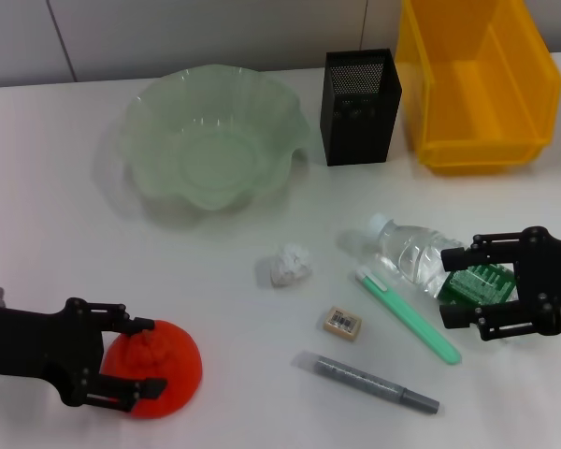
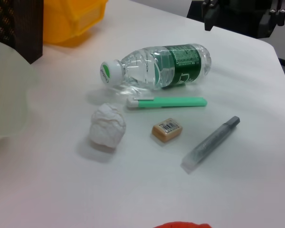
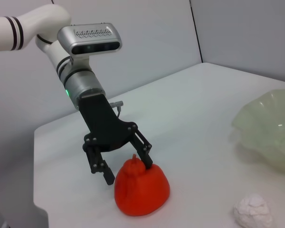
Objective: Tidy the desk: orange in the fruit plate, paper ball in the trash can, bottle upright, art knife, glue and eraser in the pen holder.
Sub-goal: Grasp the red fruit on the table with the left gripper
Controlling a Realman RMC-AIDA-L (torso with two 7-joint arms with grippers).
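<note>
Nothing is tidied yet: our left gripper (image 1: 142, 357) straddles the orange (image 1: 161, 367) at seven o'clock, jaws open, while our right gripper (image 1: 460, 287) hovers above the bottle (image 1: 413, 255), unclosed.

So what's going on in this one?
Both arms are starting a desk tidy. The left gripper straddles the orange, fingers either side but not visibly closed. The right gripper is open well above the lying bottle. The paper ball, eraser, art knife and glue still lie on the table; the fruit plate holds nothing.
</note>
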